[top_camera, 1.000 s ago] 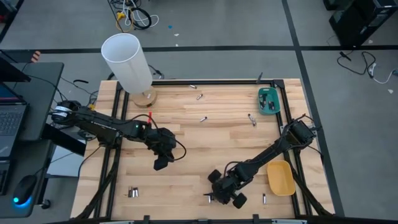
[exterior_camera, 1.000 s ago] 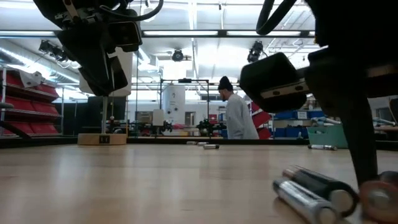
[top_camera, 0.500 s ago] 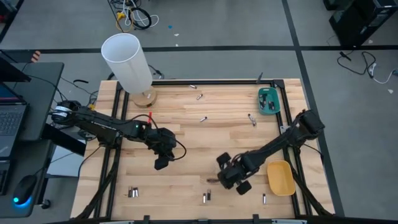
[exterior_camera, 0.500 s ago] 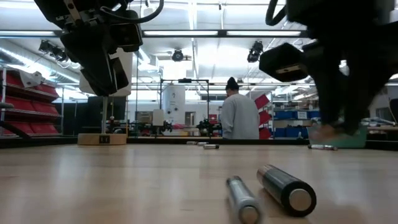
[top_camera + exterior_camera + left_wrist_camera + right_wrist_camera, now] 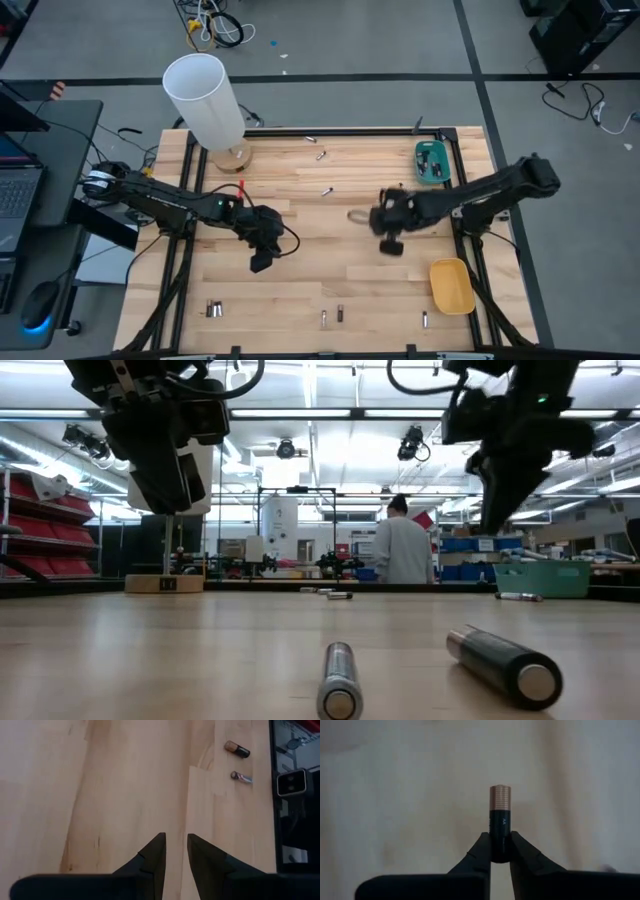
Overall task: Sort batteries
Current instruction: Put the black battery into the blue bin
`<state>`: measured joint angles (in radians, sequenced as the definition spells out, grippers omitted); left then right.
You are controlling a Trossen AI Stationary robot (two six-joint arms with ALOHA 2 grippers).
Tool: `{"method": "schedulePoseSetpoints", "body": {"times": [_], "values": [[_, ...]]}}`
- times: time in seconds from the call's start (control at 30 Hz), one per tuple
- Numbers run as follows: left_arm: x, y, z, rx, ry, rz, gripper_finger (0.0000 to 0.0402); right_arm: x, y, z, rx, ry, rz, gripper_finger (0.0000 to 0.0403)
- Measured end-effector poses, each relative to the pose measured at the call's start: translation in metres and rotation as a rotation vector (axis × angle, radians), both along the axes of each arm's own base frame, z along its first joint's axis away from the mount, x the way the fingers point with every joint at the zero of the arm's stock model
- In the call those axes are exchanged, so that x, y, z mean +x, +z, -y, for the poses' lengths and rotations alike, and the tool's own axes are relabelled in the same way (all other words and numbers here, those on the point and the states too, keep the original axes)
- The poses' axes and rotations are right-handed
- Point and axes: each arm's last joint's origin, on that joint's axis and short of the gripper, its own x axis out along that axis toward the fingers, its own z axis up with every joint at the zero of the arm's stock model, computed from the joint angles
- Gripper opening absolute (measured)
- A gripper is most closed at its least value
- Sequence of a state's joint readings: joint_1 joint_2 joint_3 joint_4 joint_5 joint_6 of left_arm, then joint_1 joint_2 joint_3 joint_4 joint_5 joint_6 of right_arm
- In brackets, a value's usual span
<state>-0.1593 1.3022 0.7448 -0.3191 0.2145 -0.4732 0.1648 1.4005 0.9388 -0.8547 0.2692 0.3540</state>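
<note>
My right gripper [image 5: 500, 840] hangs over the middle of the table [image 5: 300, 240], shut on an AA battery [image 5: 500, 805] with a black body and a copper end. In the high view this gripper [image 5: 372, 217] is left of the teal tray [image 5: 432, 162]. My left gripper [image 5: 173, 845] hovers over bare wood at the centre left [image 5: 260, 262], open by a narrow gap with nothing in it. Loose batteries lie on their sides near the front edge [image 5: 323, 318] [image 5: 339, 313] [image 5: 213, 309] [image 5: 424, 320]; others lie toward the far side [image 5: 327, 192] [image 5: 405, 190]. My right gripper pinches the black body of the battery [image 5: 500, 831] between its two fingertips, near the end away from the copper band. The battery lies along the fingers, its copper end [image 5: 500, 795] sticking out past them. It is lifted clear of the table.
A tall white cylinder [image 5: 205, 95] on a wooden base stands at the far left corner. A yellow tray [image 5: 451, 285] sits at the near right. Two batteries [image 5: 338, 682] [image 5: 505, 665] lie close in the low view. A person stands in the room beyond.
My right gripper has risen from the front edge and travelled toward the far edge to the table's middle, rolling its wrist, with the battery in its fingers. The two batteries left at the front edge have rolled a little apart.
</note>
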Motion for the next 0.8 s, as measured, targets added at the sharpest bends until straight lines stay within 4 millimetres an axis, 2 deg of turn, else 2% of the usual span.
{"method": "schedulePoseSetpoints", "body": {"times": [0.23,0.4,0.8], "values": [[0.002,0.001,0.000,0.004,0.022,0.019,0.0094,-0.025,0.024,0.053,-0.112,-0.407,0.062,0.0035],[0.002,0.001,-0.001,0.004,0.052,0.015,0.0094,-0.046,0.026,0.089,-0.122,-0.750,0.028,0.0036],[0.002,0.001,-0.002,0.021,0.100,0.014,0.0094,-0.078,0.025,0.150,-0.138,-1.135,-0.010,0.0036]]}}
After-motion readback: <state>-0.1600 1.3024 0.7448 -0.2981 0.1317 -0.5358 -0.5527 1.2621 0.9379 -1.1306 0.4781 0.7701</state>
